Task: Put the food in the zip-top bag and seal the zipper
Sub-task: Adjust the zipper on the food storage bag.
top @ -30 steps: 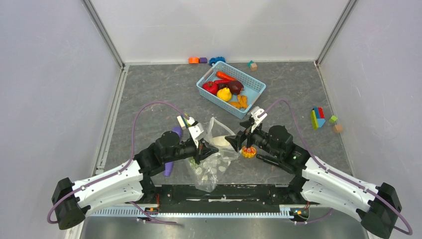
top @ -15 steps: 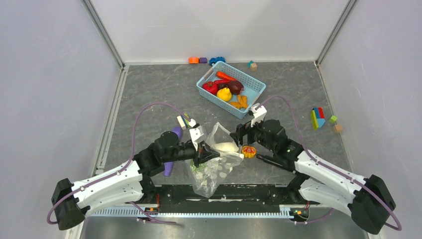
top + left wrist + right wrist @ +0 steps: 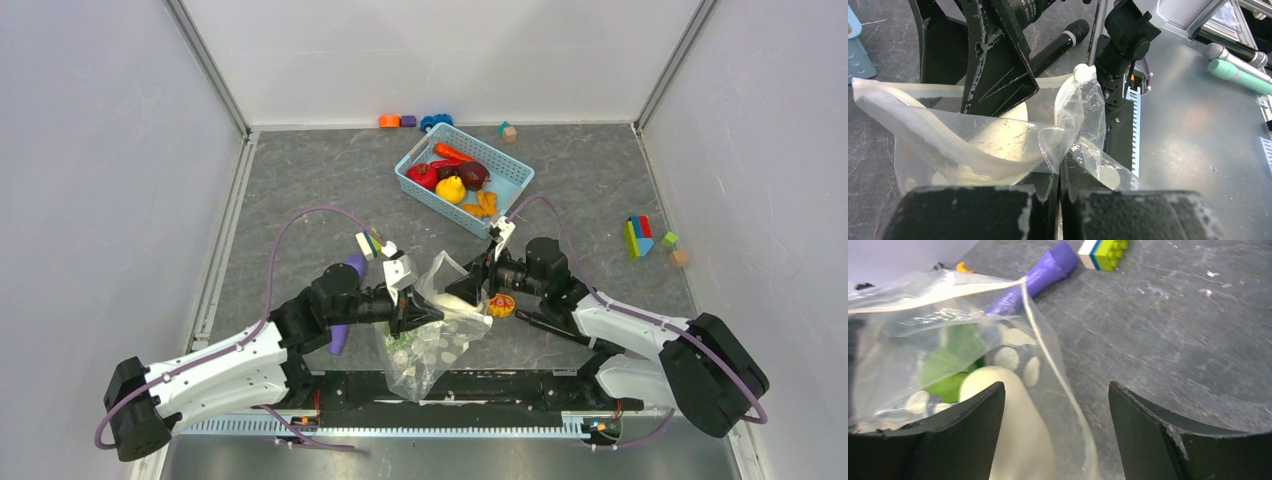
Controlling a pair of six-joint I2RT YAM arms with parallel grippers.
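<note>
The zip-top bag (image 3: pixel 428 338) lies near the table's front edge, clear with white dots. My left gripper (image 3: pixel 424 308) is shut on its mouth edge (image 3: pixel 1068 150), and the pale zipper (image 3: pixel 955 145) curves away from that pinch. My right gripper (image 3: pixel 468 284) stands open at the bag's mouth. In the right wrist view the bag's rim (image 3: pixel 1048 355) runs between its fingers (image 3: pixel 1055 388). A long, thick white piece (image 3: pixel 1015 425) and a green piece (image 3: pixel 950 372) lie inside the bag. More food sits in the basket: tomato (image 3: pixel 422 175), yellow pepper (image 3: pixel 450 188), maroon ball (image 3: pixel 472 175), carrot (image 3: pixel 452 152).
The light-blue basket (image 3: pixel 512 188) stands behind the arms. An orange-red piece (image 3: pixel 500 304) lies just right of the bag. A purple stick (image 3: pixel 343 300) lies under the left arm. Coloured blocks (image 3: pixel 640 238) sit at the right and along the back wall (image 3: pixel 405 121).
My right gripper has swung left to the bag's mouth and its jaws have narrowed a little. The bag's mouth has lifted and opened wider. The left gripper keeps its hold.
</note>
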